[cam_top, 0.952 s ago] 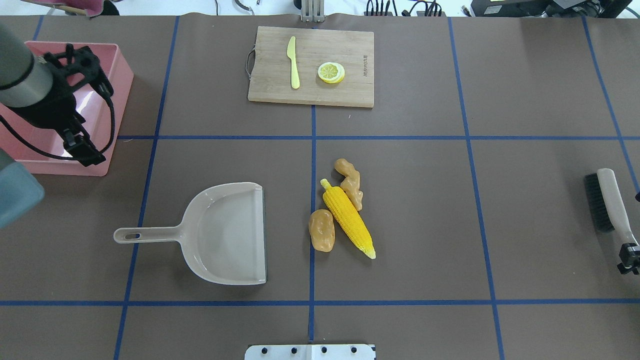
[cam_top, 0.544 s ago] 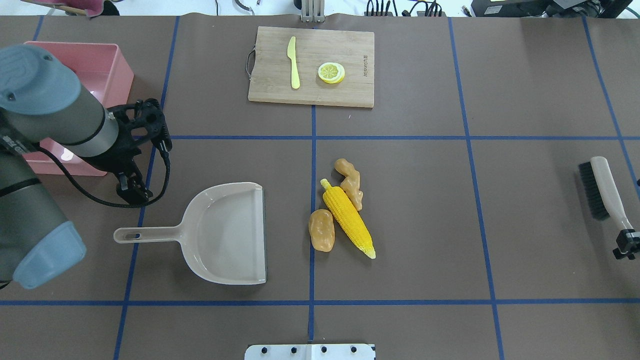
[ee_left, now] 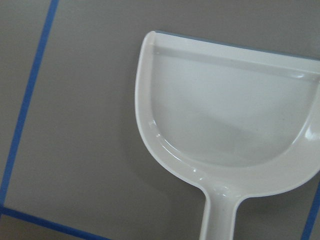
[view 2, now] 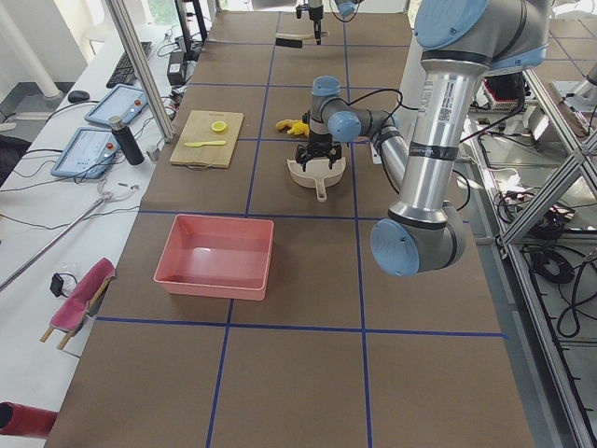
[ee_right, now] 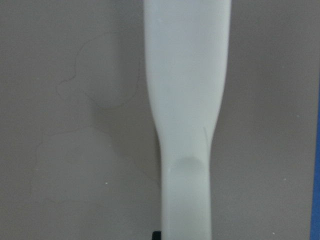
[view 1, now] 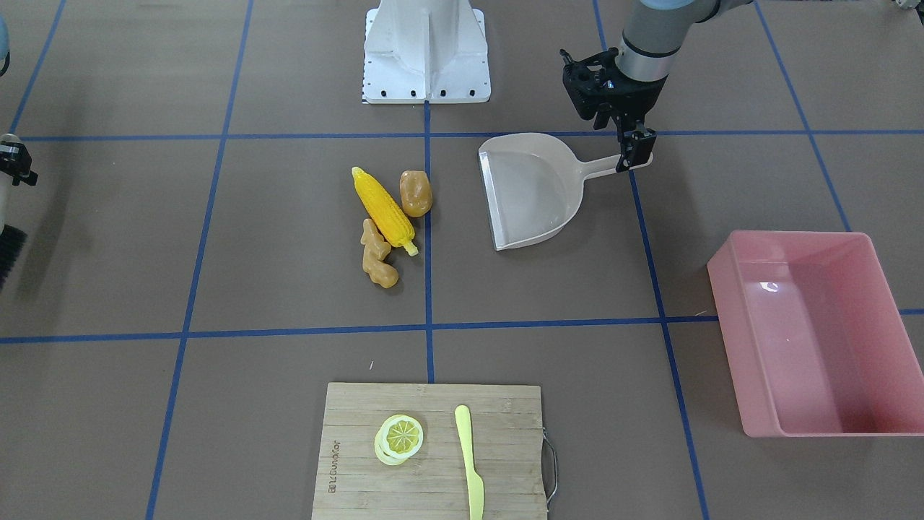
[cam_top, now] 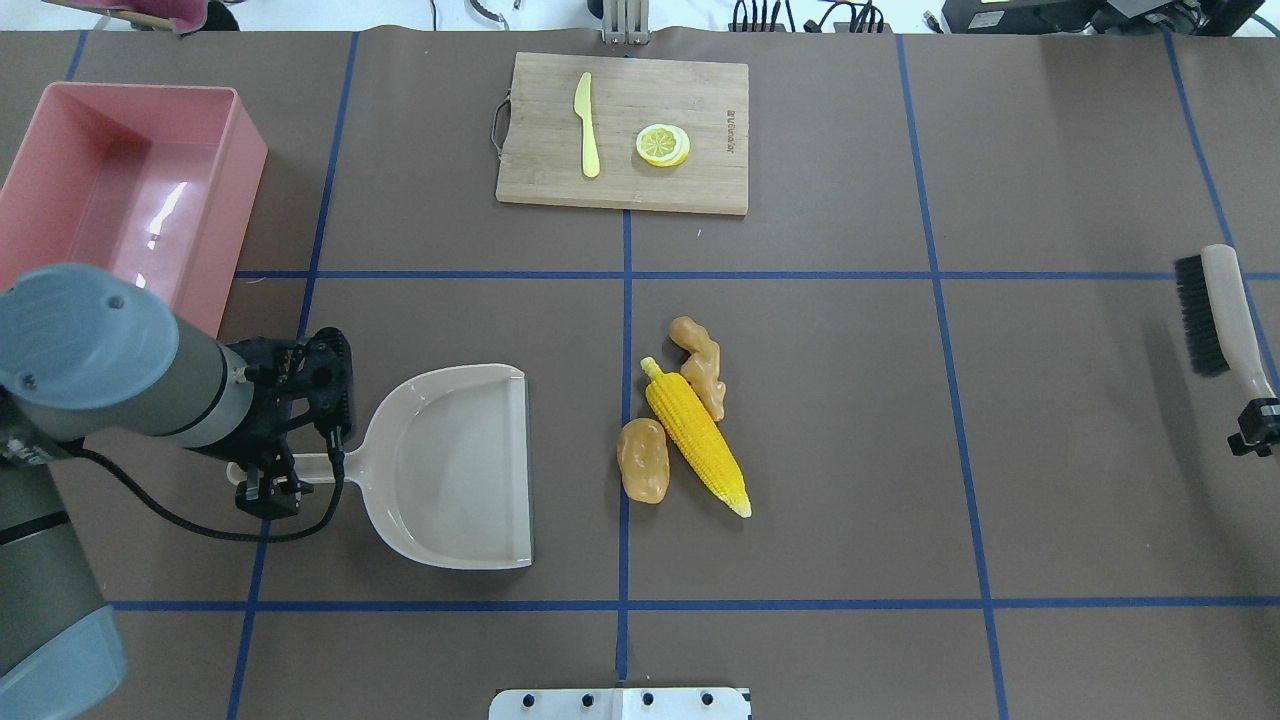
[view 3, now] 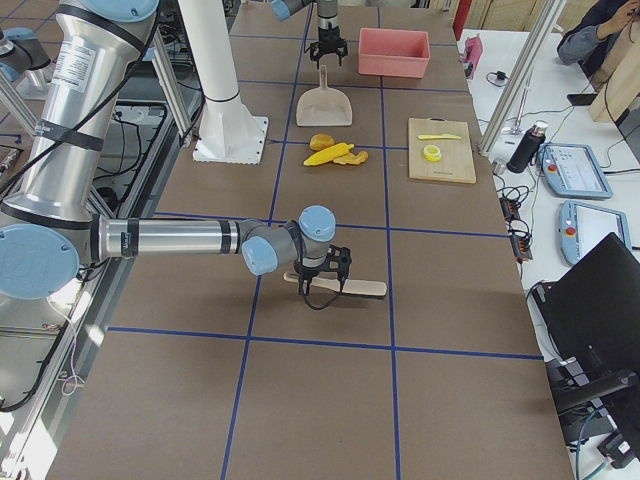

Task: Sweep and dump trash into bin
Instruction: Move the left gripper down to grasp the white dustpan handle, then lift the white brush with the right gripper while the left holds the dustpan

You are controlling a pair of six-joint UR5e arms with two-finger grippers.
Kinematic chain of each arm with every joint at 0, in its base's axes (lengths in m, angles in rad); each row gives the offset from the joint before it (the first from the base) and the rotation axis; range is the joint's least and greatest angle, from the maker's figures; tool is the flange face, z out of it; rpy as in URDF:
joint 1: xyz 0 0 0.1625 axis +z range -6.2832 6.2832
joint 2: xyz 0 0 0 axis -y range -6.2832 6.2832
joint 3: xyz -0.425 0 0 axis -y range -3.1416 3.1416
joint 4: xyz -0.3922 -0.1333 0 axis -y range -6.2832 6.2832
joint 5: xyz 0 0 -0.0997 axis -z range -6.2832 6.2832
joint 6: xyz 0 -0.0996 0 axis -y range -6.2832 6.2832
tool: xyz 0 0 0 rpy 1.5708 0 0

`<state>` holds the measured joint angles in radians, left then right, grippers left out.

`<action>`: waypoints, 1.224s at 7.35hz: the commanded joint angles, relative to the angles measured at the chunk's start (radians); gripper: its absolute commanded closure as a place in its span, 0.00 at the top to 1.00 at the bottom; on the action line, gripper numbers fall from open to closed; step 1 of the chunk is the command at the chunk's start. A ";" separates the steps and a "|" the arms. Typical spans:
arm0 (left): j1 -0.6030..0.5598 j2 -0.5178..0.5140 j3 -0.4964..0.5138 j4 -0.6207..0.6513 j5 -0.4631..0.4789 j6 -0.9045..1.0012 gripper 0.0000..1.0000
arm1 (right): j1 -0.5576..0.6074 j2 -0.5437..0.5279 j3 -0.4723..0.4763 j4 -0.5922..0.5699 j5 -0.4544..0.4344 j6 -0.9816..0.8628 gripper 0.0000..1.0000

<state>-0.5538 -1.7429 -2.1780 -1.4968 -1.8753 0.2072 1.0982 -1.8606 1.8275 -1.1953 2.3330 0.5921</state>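
Observation:
The yellow corn cob [cam_top: 697, 440], brown potato [cam_top: 643, 460] and tan ginger root [cam_top: 700, 365] lie together mid-table, right of the beige dustpan [cam_top: 450, 470]. The pink bin [cam_top: 245, 180] stands at the far left, nothing in it. My left gripper [cam_top: 268, 490] hangs over the end of the dustpan's handle with its jaws open; the left wrist view shows the pan [ee_left: 225, 115] just below. My right gripper [cam_top: 1255, 428] is shut on the handle of a black-bristled brush [cam_top: 1225, 310] at the right edge; the handle also shows in the right wrist view [ee_right: 185, 100].
A wooden cutting board [cam_top: 700, 100] at the far middle carries a yellow plastic knife [cam_top: 587, 125] and a lemon slice [cam_top: 662, 145]. The robot's white base plate [cam_top: 620, 703] sits at the near edge.
My left arm has swung from over the bin down to the dustpan's handle. My right gripper has carried the brush farther from the robot along the right edge.

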 commanded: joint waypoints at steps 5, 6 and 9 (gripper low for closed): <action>0.028 0.031 0.141 -0.183 0.013 -0.005 0.98 | 0.118 0.043 -0.016 0.010 0.155 0.006 0.00; 0.028 0.011 0.168 -0.184 0.013 -0.005 0.98 | 0.118 0.110 -0.008 -0.022 0.175 0.011 0.00; 0.029 -0.012 0.202 -0.184 0.010 -0.006 0.98 | 0.089 0.168 0.051 -0.030 0.360 0.026 0.00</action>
<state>-0.5257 -1.7499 -1.9829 -1.6817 -1.8629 0.2022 1.1969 -1.7263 1.8501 -1.2288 2.5921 0.6109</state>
